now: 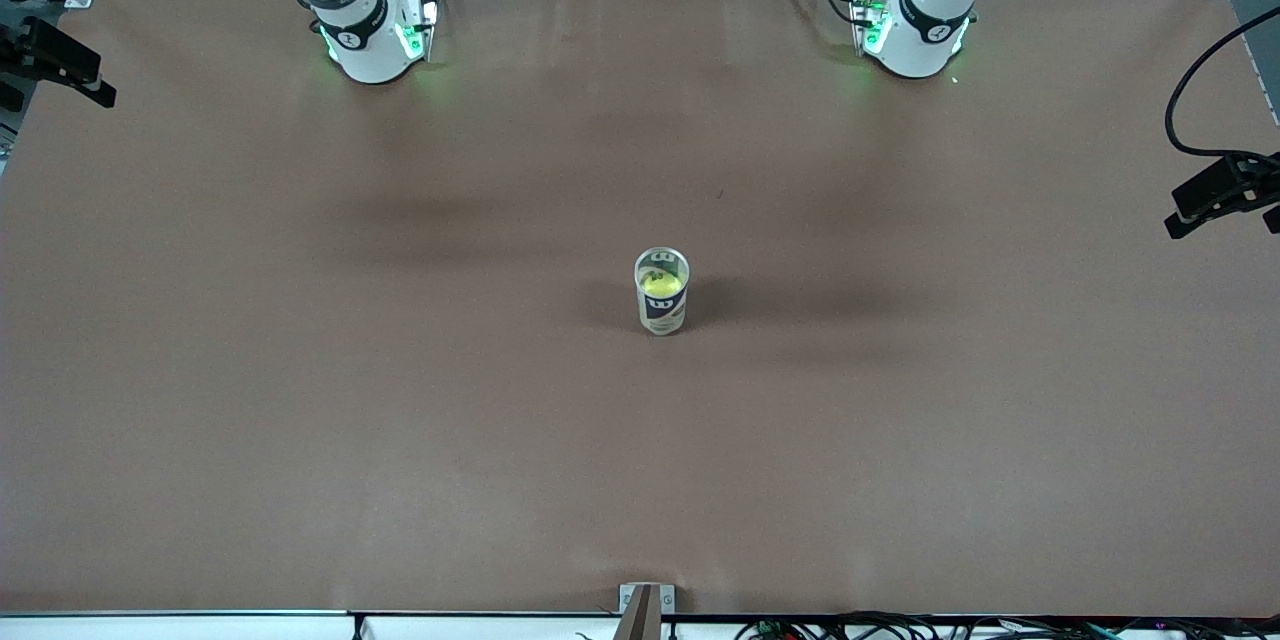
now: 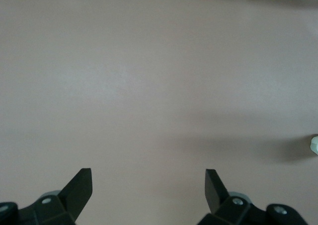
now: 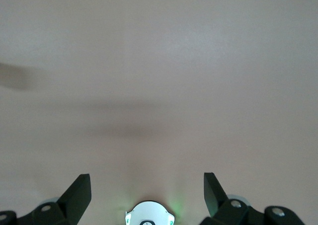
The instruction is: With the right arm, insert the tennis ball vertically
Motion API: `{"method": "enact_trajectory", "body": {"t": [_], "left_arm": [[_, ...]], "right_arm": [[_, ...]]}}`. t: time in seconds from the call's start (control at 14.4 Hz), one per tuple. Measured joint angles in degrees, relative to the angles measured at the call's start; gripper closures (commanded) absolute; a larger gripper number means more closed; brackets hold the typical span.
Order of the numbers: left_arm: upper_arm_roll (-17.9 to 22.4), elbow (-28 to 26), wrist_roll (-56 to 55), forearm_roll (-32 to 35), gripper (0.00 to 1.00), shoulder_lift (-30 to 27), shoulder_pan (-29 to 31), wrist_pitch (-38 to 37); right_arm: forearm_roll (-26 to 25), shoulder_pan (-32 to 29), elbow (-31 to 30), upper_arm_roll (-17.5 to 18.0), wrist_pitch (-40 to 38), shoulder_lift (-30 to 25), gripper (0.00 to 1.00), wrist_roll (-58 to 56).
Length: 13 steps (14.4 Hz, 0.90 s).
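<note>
Yellow felt tennis ball already inside clear plastic can, frame centre, brown desk; light, springy, grip its equator; right gripper and left gripper jaws apart, empty, over bare desk.

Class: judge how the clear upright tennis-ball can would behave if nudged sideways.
The clear upright tennis-ball can looks tall for its base, so it may tip. One yellow ball inside suggests little weight. Once down, its round wall would probably roll.

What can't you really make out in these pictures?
- Both grippers: partly cut off by the front view's side edges.
- Left gripper and right gripper: open; bodies cut off by the wrist views' edges.
- Tennis ball: in the upright can; the label hides its lower part.
- Pale object: cut off by the left wrist view's edge, unidentifiable.
</note>
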Motion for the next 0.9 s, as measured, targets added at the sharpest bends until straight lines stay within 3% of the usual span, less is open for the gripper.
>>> {"method": "enact_trajectory", "body": {"t": [0.49,0.9], "left_arm": [[0.3,-0.4,0.0,0.0,0.0,-0.6,0.0,-0.1],[0.3,-5.3,0.0,-0.7,0.0,-5.1,-0.5,-1.0]], "right_arm": [[1.3,0.0,0.0,-0.5,-0.1,0.0,0.0,0.0],[1.2,0.0,0.0,-0.5,-0.1,0.0,0.0,0.0]]}}
